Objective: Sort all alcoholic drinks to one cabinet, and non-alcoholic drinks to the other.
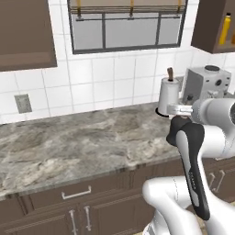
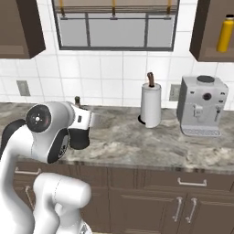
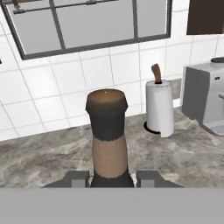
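The pincer is clamped on an upright bottle's neck for carrying; paper towel roll at two o'clock.

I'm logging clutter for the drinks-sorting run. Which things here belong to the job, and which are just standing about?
Belong to the job:
- pincer, shut on the bottle neck rising between its fingers
- yellow bottle on the shelf of the right cabinet
- left cabinet

Just standing about:
- paper towel roll
- coffee machine
- wall socket
- counter
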Motion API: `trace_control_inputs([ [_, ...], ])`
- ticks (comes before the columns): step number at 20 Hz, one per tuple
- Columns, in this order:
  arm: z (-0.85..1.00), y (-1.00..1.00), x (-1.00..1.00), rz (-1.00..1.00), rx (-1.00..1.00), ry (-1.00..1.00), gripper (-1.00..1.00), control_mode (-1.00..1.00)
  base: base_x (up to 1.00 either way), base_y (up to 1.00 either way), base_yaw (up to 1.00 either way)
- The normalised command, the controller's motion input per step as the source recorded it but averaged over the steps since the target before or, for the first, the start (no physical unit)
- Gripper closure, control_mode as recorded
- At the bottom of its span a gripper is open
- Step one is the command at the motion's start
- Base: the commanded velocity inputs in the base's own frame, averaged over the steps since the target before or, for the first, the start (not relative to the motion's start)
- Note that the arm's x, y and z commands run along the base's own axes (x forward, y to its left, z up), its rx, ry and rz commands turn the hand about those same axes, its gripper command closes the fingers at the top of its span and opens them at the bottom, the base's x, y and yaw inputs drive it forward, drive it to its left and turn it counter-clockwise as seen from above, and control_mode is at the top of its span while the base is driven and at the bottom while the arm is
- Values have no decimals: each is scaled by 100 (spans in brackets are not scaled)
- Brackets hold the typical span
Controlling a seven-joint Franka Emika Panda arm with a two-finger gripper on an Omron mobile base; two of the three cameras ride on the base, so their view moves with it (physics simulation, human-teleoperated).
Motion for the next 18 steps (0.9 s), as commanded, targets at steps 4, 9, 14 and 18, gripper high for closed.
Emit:
trace_control_inputs([
  [4,0,0,0,0,0,0,100,100,-3,63,0],
  [9,0,0,0,0,0,0,100,100,0,61,0],
  [14,0,0,0,0,0,0,100,100,7,53,0],
  [18,0,0,0,0,0,0,100,100,14,48,0],
])
